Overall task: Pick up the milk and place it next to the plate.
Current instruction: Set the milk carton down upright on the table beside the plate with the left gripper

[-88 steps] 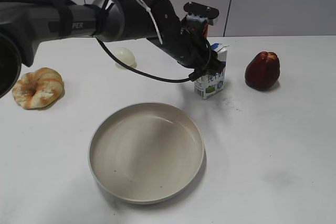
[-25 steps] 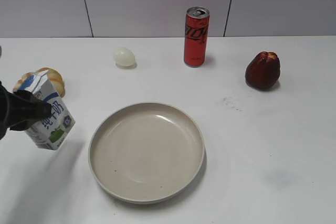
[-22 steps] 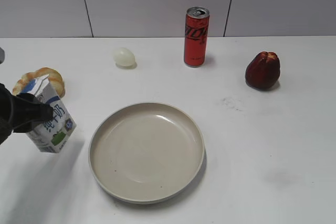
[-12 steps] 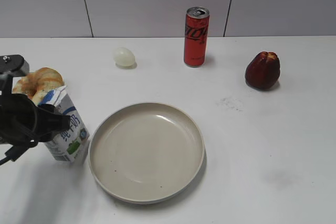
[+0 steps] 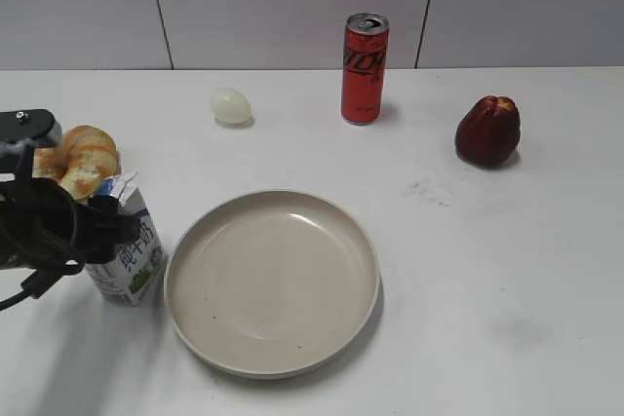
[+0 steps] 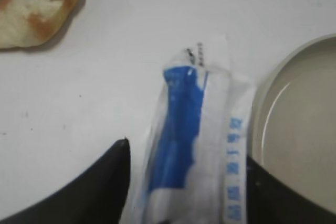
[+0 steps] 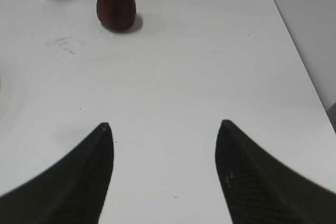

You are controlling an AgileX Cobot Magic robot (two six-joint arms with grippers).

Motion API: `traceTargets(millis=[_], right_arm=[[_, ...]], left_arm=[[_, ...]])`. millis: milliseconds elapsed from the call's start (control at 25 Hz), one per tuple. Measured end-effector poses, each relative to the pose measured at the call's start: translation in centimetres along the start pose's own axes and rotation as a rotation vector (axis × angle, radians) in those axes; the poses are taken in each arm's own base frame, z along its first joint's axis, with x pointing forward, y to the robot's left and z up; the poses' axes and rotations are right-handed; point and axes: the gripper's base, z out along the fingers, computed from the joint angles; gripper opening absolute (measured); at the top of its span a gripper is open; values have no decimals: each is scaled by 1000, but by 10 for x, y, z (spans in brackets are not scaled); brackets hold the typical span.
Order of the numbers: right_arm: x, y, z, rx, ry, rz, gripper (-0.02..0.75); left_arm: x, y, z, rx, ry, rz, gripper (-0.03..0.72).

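We see the table (image 5: pixel 487 270), white and wide, carrying everything, and on it the plate (image 5: pixel 272 282) is the largest item, sitting near the front centre; its shallow beige bowl holds nothing, so we judge it serves only as the landmark for the placement. Just left of its rim stands the milk (image 5: pixel 127 245), upright or nearly so with its green base down at the table; we cannot tell whether the base is fully resting. From the left wrist view the milk (image 6: pixel 197 150) lies right beside the curved rim of the plate (image 6: pixel 262 129), apart by a thin strip of table at most. The left gripper (image 5: pixel 102 226) has its dark fingers opening around the carton's body, one on each side, so we judge the carton is being set down at the chosen spot and let go. The carton's gable top looks sealed, so its contents are hidden. The right gripper (image 7: pixel 163 145) hangs over bare table on the right with its jaws spread wide and nothing between them. Farther off stand the red can (image 5: pixel 365 68), its top tab showing, the dark red fruit (image 5: pixel 487 131) at far right, the bread roll (image 5: pixel 80 158) just behind the carton, and the pale egg (image 5: pixel 231 105).
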Motion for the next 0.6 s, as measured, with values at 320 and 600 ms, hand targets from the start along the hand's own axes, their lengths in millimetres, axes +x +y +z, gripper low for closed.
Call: traceTargets(millis=[320, 600], right_arm=[[0, 0, 0, 0, 0, 0, 466], [0, 0, 0, 0, 0, 0, 466]], left_arm=[[-14, -10, -25, 80, -46, -9, 657], [-55, -34, -111, 313, -140, 91, 662]])
